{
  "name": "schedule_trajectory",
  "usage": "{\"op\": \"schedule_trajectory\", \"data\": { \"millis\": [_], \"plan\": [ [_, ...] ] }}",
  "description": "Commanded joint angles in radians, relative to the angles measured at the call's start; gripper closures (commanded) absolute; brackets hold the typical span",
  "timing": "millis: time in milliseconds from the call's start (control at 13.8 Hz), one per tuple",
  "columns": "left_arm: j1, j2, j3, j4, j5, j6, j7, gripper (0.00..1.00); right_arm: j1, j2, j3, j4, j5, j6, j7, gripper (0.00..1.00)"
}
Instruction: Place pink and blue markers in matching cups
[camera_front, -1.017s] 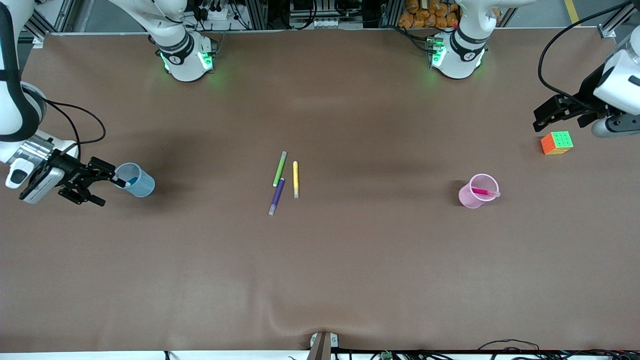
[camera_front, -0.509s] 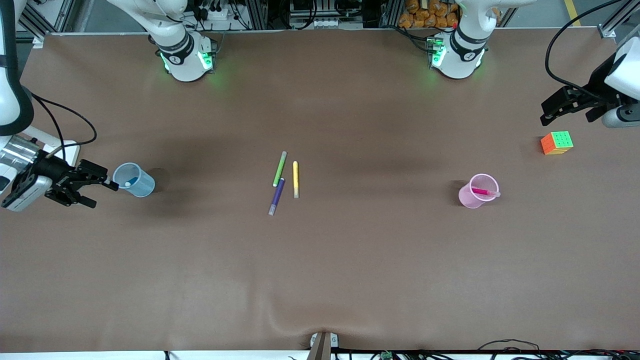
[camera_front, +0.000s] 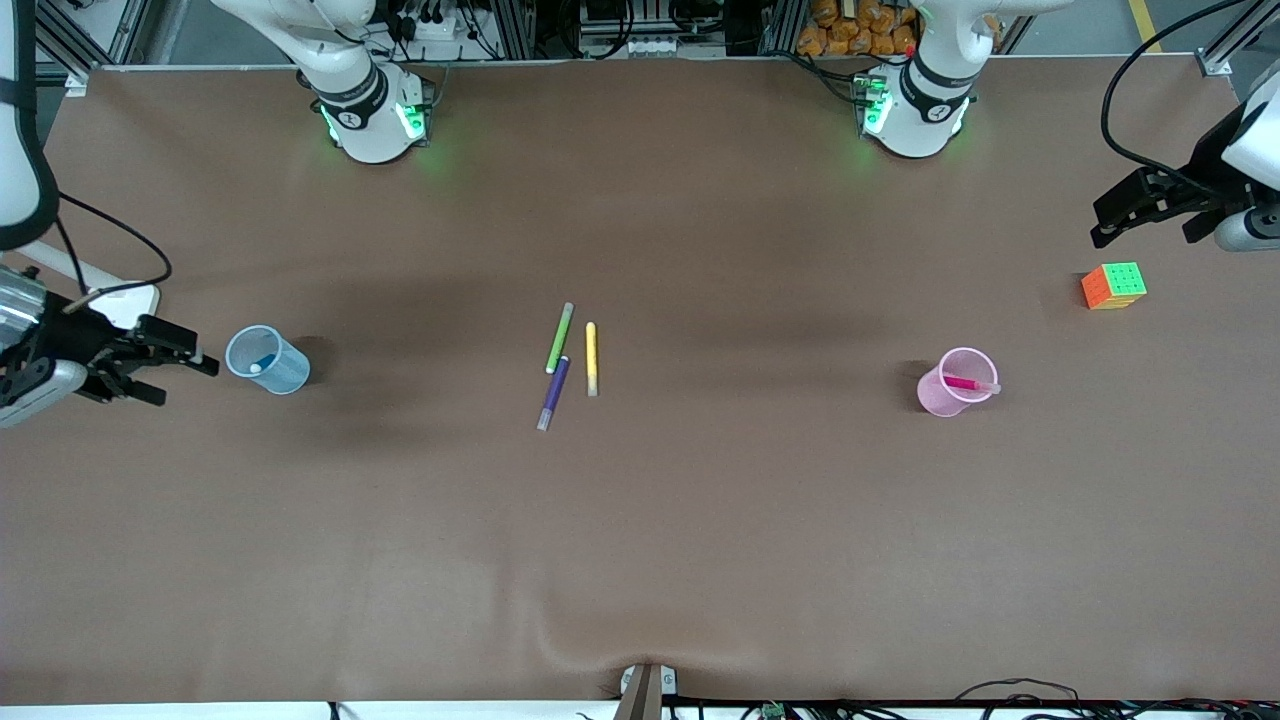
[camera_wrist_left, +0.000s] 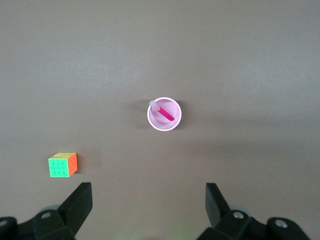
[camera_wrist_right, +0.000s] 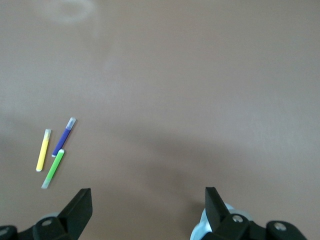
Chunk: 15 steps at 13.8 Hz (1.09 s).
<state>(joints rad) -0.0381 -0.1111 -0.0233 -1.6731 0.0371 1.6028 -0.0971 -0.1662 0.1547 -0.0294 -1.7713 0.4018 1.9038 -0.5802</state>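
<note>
The light blue cup (camera_front: 267, 360) stands toward the right arm's end of the table. The blue marker (camera_front: 259, 365) rests inside it, its white tip and part of its blue body showing. My right gripper (camera_front: 188, 380) hangs open and empty beside this cup, apart from it; a sliver of the cup (camera_wrist_right: 199, 229) shows by one finger (camera_wrist_right: 214, 202). The pink cup (camera_front: 957, 382) stands toward the left arm's end, with the pink marker (camera_front: 966, 382) leaning in it. My left gripper (camera_front: 1142, 238) is open and empty, raised near the table's end, looking down on the pink cup (camera_wrist_left: 164, 114) and marker (camera_wrist_left: 165, 112).
Green (camera_front: 559, 338), yellow (camera_front: 591, 358) and purple (camera_front: 553, 392) pens lie together mid-table. A coloured puzzle cube (camera_front: 1113, 285) sits near the left gripper, at the left arm's end of the table. The brown table cover has a wrinkle at its front edge (camera_front: 640, 650).
The right gripper has drawn back from the blue cup's rim toward the table's end. The left gripper has pulled away from the cube toward the table's edge. Cups and markers stayed put.
</note>
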Motion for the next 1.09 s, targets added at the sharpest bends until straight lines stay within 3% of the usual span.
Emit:
{"op": "schedule_trajectory", "data": {
  "millis": [0, 436, 654, 1017],
  "plan": [
    [-0.012, -0.015, 0.006, 0.013, -0.016, -0.021, 0.011, 0.0, 0.017, 0.002, -0.004, 0.129, -0.08, -0.15, 0.147, 0.0],
    [-0.012, -0.015, 0.008, 0.018, -0.017, -0.023, 0.013, 0.0, 0.109, -0.012, -0.02, 0.326, -0.257, -0.437, 0.411, 0.0],
    [-0.023, -0.016, 0.008, 0.016, -0.016, -0.023, 0.005, 0.0, 0.131, -0.079, -0.02, 0.308, -0.285, -0.521, 0.593, 0.0],
    [-0.028, -0.021, 0.003, 0.016, -0.017, -0.024, 0.002, 0.0, 0.128, -0.191, -0.046, 0.158, -0.285, -0.47, 0.619, 0.0]
  ]
}}
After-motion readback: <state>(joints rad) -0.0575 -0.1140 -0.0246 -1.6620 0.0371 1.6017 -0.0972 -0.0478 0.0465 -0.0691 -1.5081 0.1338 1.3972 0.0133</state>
